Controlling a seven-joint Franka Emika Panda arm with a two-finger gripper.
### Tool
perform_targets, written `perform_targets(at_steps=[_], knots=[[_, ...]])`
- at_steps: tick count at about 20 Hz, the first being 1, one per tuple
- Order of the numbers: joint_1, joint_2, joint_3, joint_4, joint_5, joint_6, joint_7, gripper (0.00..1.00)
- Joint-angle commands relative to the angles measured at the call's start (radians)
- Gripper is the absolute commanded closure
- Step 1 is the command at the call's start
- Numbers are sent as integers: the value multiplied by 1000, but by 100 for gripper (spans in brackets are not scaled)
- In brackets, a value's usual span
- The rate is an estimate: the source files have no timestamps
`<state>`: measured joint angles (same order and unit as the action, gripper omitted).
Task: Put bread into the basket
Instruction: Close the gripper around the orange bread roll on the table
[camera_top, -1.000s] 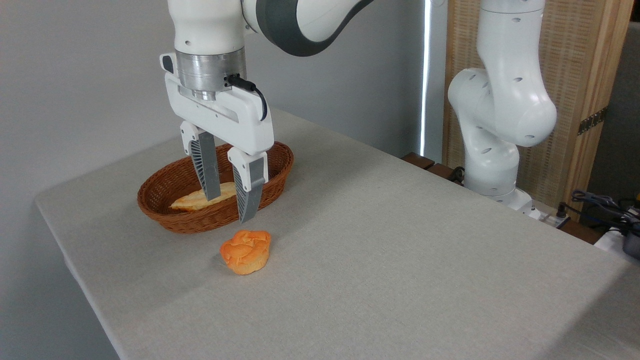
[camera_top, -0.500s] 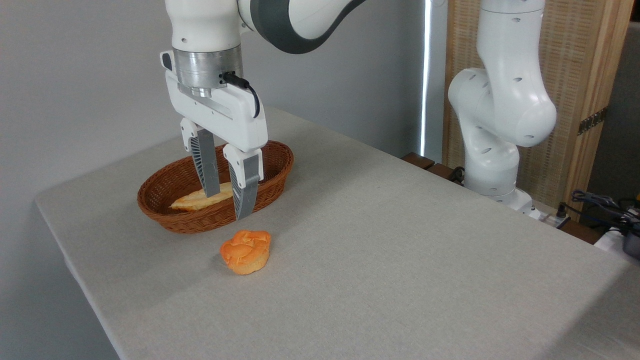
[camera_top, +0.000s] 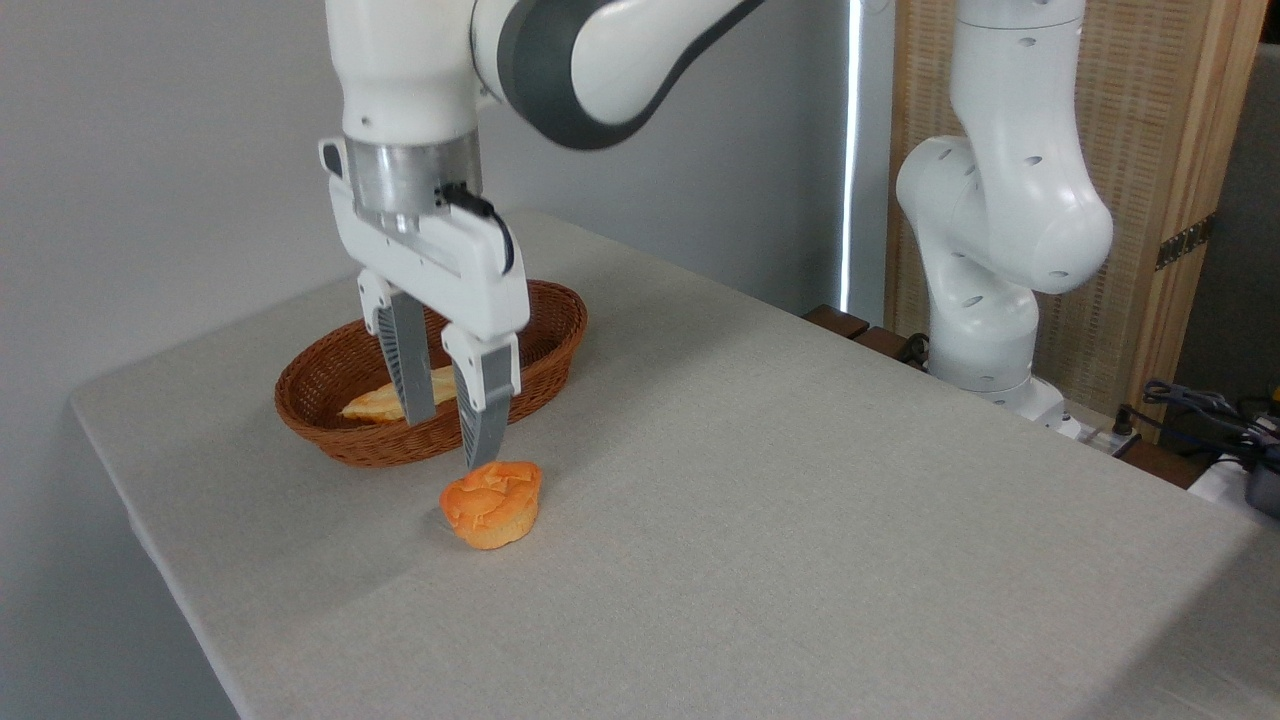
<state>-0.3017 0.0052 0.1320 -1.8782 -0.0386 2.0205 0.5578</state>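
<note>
The orange muffin-shaped bread (camera_top: 492, 503) sits on the grey tablecloth just in front of the brown wicker basket (camera_top: 540, 352). My gripper (camera_top: 445, 443) hangs open and empty, fingers pointing down, above the bun and slightly behind and left of it. The nearer finger (camera_top: 483, 408) ends close above the bun's cracked top; the farther finger (camera_top: 408, 362) stands in front of the basket's near rim. I cannot tell whether the nearer fingertip touches the bun.
A pale, flat, elongated bread (camera_top: 393, 397) lies inside the basket. The arm's white base (camera_top: 985, 300) stands at the table's far right edge. Cables (camera_top: 1200, 405) lie beyond the right edge. The table's left edge runs near the basket.
The gripper has come down and forward from over the basket toward the bun, staying open. The bun and the basket have not moved.
</note>
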Motion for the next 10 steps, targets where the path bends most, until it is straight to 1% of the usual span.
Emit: perform_targets(at_steps=[1, 10], knots=[[-13, 30, -3, -19, 3, 23, 7, 0], [-14, 133, -42, -24, 3, 24, 2, 0]])
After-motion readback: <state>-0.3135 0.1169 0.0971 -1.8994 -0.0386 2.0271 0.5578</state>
